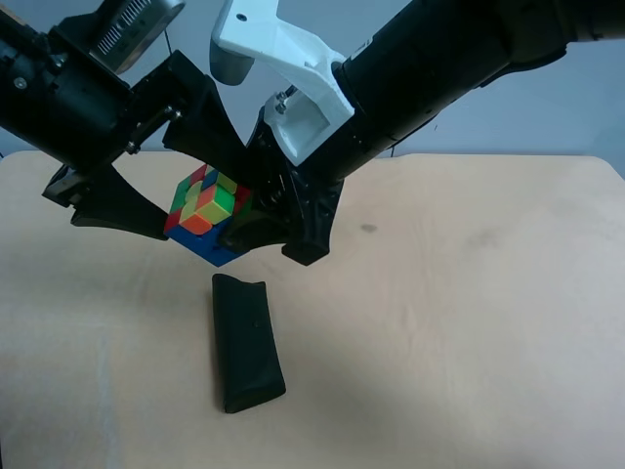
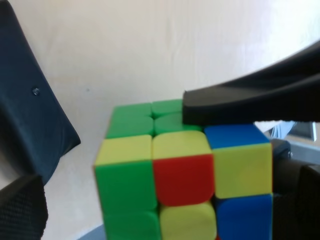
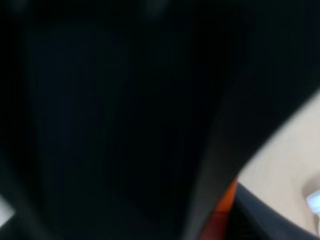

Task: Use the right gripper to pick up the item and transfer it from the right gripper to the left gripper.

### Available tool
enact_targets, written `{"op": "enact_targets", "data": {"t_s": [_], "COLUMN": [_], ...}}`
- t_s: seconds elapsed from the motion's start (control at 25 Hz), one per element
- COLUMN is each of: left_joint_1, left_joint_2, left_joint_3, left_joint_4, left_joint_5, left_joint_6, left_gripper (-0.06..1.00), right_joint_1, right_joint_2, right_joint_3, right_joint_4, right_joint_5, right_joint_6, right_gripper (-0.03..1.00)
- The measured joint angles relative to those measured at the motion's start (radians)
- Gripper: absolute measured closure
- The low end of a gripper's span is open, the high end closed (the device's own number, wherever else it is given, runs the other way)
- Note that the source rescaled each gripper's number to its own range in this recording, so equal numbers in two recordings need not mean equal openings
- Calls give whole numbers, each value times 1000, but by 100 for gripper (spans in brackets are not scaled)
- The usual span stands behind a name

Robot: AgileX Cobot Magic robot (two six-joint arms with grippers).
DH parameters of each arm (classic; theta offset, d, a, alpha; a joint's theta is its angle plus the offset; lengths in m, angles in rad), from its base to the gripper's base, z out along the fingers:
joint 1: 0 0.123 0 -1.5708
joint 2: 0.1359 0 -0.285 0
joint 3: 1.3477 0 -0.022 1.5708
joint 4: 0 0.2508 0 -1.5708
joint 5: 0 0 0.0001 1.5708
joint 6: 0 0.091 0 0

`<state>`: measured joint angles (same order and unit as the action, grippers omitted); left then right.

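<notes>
The puzzle cube (image 1: pixel 207 215) hangs in the air above the table, between both claws. My right gripper (image 1: pixel 264 234), on the arm with the white bracket (image 1: pixel 293 88), is shut on it; one of its fingers (image 2: pixel 240 105) lies across the cube's green face (image 2: pixel 132 120). My left gripper (image 1: pixel 203 198), on the arm with the grey ribbed box (image 1: pixel 132 29), is open around the cube. Its textured pad (image 2: pixel 20 210) stands apart from the cube's side. The right wrist view is almost all black, with only an orange sliver of the cube (image 3: pixel 225 205) showing.
A black pouch (image 1: pixel 246 342) lies on the beige table (image 1: pixel 469 342) just below the cube; it also shows in the left wrist view (image 2: pixel 30 100). The edge of a white object (image 3: pixel 312 200) shows in the right wrist view.
</notes>
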<state>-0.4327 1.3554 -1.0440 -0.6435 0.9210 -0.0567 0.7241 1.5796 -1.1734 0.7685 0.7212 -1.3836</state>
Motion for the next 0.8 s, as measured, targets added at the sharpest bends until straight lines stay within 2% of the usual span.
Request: {"op": "enact_targets", "data": {"t_s": [0.2, 0.48, 0.56, 0.6, 0.8], "left_joint_1": [-56, -62, -62, -62, -62], "left_joint_2": [29, 32, 32, 32, 32], "left_joint_3": [0, 0, 0, 0, 0], "left_joint_4": [8, 11, 11, 11, 21], "left_joint_5": [-27, -63, -69, -73, -80], "left_joint_6": [-5, -8, -8, -8, -11], "left_gripper": [-5, -3, 10, 22, 91], "right_joint_1": [0, 0, 0, 0, 0], "right_joint_2": [0, 0, 0, 0, 0], "right_joint_3": [0, 0, 0, 0, 0], "right_joint_4": [0, 0, 0, 0, 0], "right_joint_5": [2, 0, 0, 0, 0], "right_joint_6": [-1, -1, -1, -1, -1], "right_gripper": [95, 95, 95, 95, 95]}}
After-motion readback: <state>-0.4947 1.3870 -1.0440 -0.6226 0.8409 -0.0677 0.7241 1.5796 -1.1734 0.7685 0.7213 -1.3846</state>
